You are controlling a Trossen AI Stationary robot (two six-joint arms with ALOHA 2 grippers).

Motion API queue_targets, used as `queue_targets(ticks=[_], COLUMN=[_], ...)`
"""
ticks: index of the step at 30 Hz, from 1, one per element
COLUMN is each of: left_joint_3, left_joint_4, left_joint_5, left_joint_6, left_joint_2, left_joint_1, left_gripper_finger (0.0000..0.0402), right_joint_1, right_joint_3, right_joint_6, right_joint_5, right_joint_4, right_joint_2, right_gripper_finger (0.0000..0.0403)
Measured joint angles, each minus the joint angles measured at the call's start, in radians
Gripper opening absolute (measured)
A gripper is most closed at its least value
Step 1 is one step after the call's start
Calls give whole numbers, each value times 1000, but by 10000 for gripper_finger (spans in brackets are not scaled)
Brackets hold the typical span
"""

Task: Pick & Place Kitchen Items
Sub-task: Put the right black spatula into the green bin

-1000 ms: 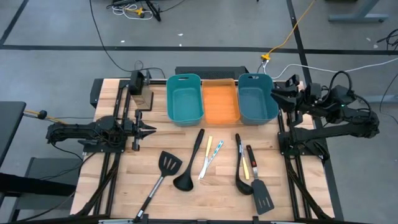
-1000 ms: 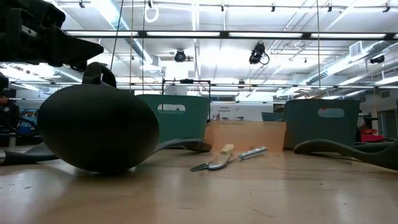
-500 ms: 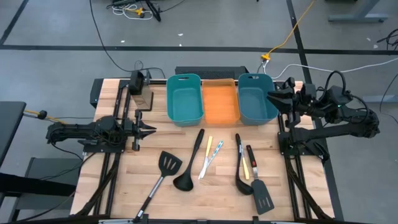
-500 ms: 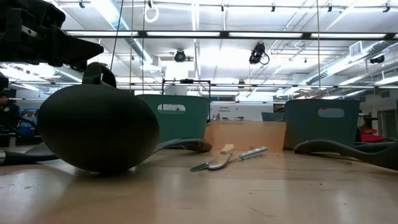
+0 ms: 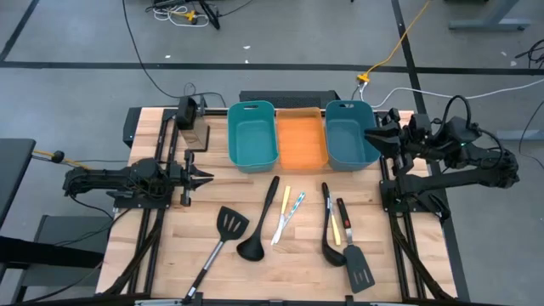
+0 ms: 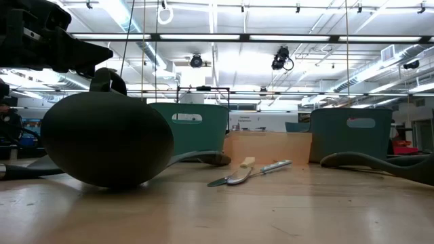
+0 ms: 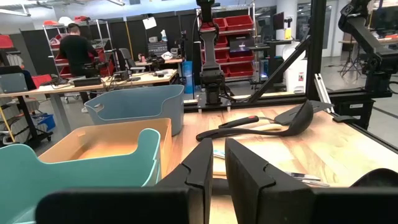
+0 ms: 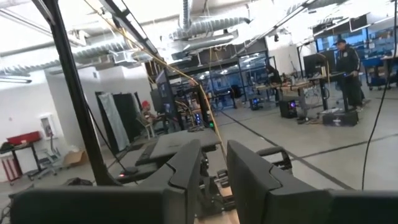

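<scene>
High view: spatulas [image 5: 224, 229], ladles [image 5: 257, 238] and sticks [image 5: 287, 214] at table centre toward 6 o'clock; no legible writing.

Low view: ladle bowl [image 6: 105, 139] hides the 9 o'clock side.

Wrist views: left gripper [image 7: 214, 163] and right gripper [image 8: 213, 163] each slightly parted, holding nothing.

Robotics lab / workshop w/ an industrial feel. Low view: high open ceiling w/ strip lights [image 6: 203, 37] across the top. Right wrist view: exposed ducting [image 8: 205, 28] at upper centre, a person [image 8: 348, 68] standing at benches on the far right. Left wrist view: red parts bins [image 7: 230, 25] on racks at top centre, another person [image 7: 78, 50] at a workbench upper left. High view: grey concrete floor [image 5: 280, 34] along the top, cables [image 5: 144, 68] trailing across it.
</scene>
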Motion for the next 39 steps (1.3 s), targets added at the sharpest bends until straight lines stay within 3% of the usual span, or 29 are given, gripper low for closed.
queue_targets(ticks=[11,35,39], left_joint_3=[0,0,0], left_joint_4=[0,0,0], left_joint_5=[0,0,0], left_joint_6=[0,0,0], left_joint_2=[0,0,0], left_joint_1=[0,0,0], left_gripper_finger=[49,49,49], right_joint_1=[0,0,0], right_joint_3=[204,212,256], right_joint_6=[-88,-118,-113], right_joint_5=[3,-33,-45], right_joint_4=[-219,-305,-396], right_joint_2=[92,101,123], right_gripper_finger=[87,87,87])
